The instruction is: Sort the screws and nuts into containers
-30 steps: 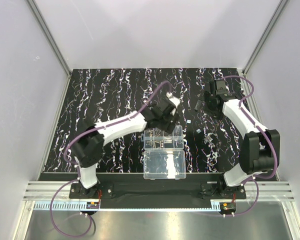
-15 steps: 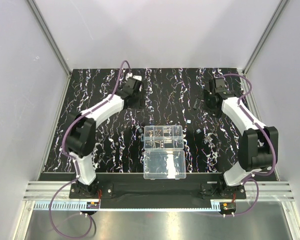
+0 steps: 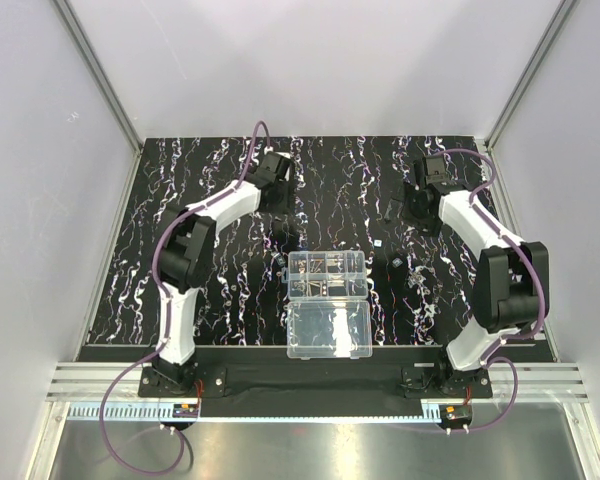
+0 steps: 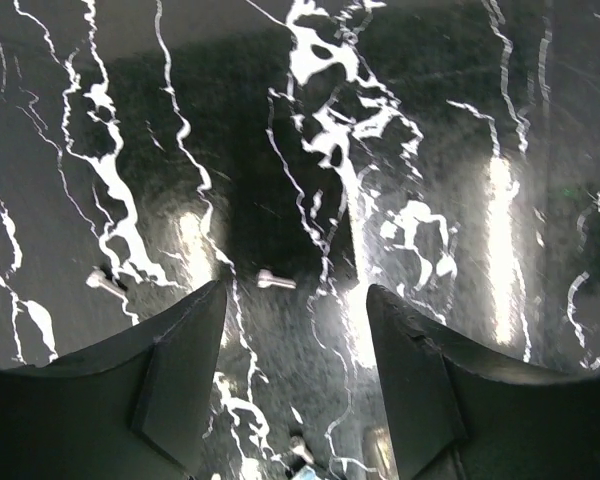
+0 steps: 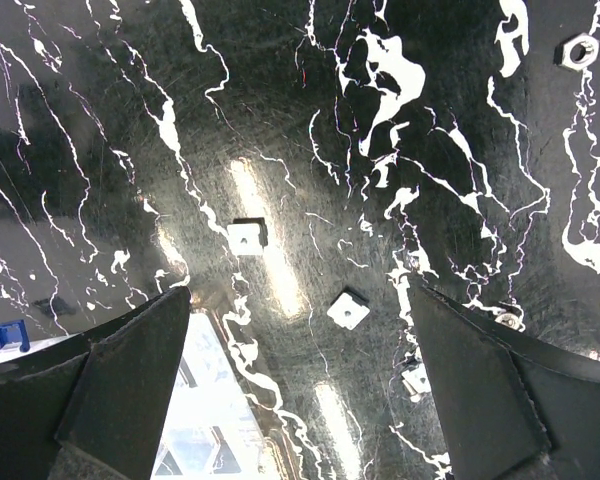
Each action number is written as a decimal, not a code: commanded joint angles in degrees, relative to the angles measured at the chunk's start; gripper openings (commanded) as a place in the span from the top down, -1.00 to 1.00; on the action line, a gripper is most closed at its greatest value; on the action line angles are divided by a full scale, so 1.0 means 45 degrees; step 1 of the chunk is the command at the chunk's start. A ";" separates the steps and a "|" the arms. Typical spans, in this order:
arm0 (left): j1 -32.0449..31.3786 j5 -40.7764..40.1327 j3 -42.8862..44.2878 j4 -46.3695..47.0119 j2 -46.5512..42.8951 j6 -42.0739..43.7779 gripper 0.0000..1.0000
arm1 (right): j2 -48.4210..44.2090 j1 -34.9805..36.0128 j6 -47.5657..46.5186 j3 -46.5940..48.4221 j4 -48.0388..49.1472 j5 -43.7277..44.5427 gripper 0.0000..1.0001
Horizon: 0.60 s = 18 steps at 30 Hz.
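The clear organizer box (image 3: pixel 327 273) lies mid-mat, its divided containers holding several small metal bits, with the plain lid half (image 3: pixel 329 328) nearer me. My left gripper (image 3: pixel 276 188) (image 4: pixel 296 288) is open over the far mat, left of centre, with nothing between its fingers. A small screw (image 4: pixel 275 281) lies just beyond its left fingertip and another screw (image 4: pixel 105 283) lies further left. My right gripper (image 3: pixel 408 208) (image 5: pixel 298 291) is wide open and empty above square nuts (image 5: pixel 247 236) (image 5: pixel 348 309). A hex nut (image 5: pixel 580 50) lies at the upper right of that view.
Loose bits are scattered on the black streaked mat (image 3: pixel 180 220) right of the box, among them a white square nut (image 3: pixel 378 242). The box's corner (image 5: pixel 205 400) shows by my right gripper's left finger. Pale walls and metal rails (image 3: pixel 105 110) surround the mat.
My left arm has swung from over the organizer box out to the far mat, left of centre. The right arm has shifted only slightly.
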 commanded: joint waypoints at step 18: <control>-0.0165 -0.1172 0.1979 -0.0569 0.1744 -0.1893 -0.16 | 0.0505 -0.0027 -0.0414 0.0883 0.0184 -0.0225 -0.99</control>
